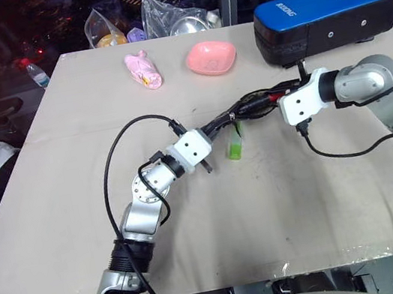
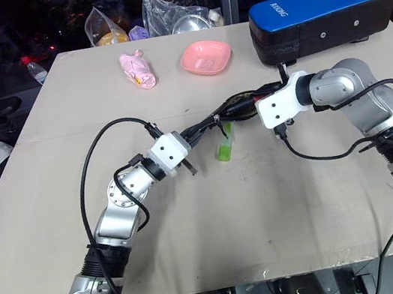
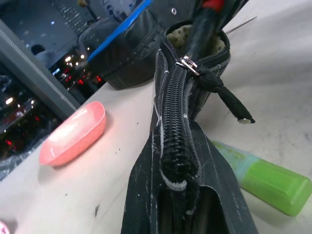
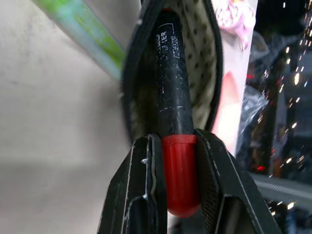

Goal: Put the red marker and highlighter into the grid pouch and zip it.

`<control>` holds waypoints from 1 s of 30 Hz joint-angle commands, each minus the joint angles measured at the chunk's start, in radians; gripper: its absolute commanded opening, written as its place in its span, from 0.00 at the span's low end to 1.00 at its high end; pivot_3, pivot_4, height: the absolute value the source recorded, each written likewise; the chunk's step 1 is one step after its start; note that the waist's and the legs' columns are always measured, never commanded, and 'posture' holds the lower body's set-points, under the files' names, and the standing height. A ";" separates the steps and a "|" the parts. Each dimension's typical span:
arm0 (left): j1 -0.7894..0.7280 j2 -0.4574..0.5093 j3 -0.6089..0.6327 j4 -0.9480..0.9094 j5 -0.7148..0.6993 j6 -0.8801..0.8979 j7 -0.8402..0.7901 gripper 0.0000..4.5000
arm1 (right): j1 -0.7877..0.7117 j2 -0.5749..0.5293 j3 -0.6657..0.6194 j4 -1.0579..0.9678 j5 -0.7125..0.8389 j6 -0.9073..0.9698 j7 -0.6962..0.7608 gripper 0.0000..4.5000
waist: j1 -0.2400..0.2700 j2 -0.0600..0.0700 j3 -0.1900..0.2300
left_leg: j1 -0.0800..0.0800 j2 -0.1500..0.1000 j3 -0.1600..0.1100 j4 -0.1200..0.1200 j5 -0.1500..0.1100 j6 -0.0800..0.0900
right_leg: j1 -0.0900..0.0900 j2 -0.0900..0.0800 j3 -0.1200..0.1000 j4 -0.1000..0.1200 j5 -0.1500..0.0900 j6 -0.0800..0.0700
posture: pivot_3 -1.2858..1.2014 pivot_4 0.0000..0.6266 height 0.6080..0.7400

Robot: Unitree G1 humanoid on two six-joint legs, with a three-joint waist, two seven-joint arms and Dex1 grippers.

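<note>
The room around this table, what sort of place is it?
Probably a lab or demo room at night, though that is a guess: a plain beige tabletop stands before dark window glass speckled with lights, with practice props laid out, such as a pink plastic bowl and a blue-and-black case.

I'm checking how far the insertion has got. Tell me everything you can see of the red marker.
The red marker is a slim pen shape, with a glossy red end and a long black section carrying small white print. The right gripper is shut on its red end, a finger pressing each side. Its black section points into the open mouth of the grid pouch, against the dotted beige lining. The left gripper holds the pouch off the table.
</note>
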 commanded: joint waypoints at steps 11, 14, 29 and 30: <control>-0.042 -0.052 0.026 -0.024 -0.048 0.023 0.029 0.00 | -0.114 0.217 0.019 0.274 -0.027 -0.166 -0.110 0.18 | 0.001 0.000 0.000 | 0.000 0.000 0.005 0.001 0.000 -0.001 | 0.000 0.000 0.000 0.002 0.000 0.000 | 0.52 0.24 1.00; -0.050 -0.056 0.046 -0.009 -0.053 0.034 0.042 0.00 | -0.124 0.208 -0.006 0.289 0.013 -0.173 -0.089 0.40 | -0.001 0.000 0.000 | 0.000 0.000 0.006 0.001 0.000 -0.001 | 0.000 -0.001 0.000 0.002 0.000 0.000 | 0.52 0.24 1.00; -0.093 -0.026 0.141 0.091 -0.077 0.025 0.084 0.00 | 0.142 0.244 -0.256 -0.397 0.534 0.656 -0.084 0.98 | 0.000 0.000 0.000 | 0.000 0.001 -0.002 0.000 0.000 -0.001 | 0.000 -0.001 -0.001 0.003 0.000 0.000 | 0.52 0.24 1.00; -0.095 -0.022 0.149 0.096 -0.080 0.026 0.086 0.00 | 0.185 0.269 -0.248 -0.440 0.543 0.712 -0.115 0.98 | 0.000 0.000 0.000 | 0.000 0.001 -0.002 0.001 0.000 -0.001 | 0.000 -0.001 -0.001 0.003 0.000 0.000 | 0.52 0.24 1.00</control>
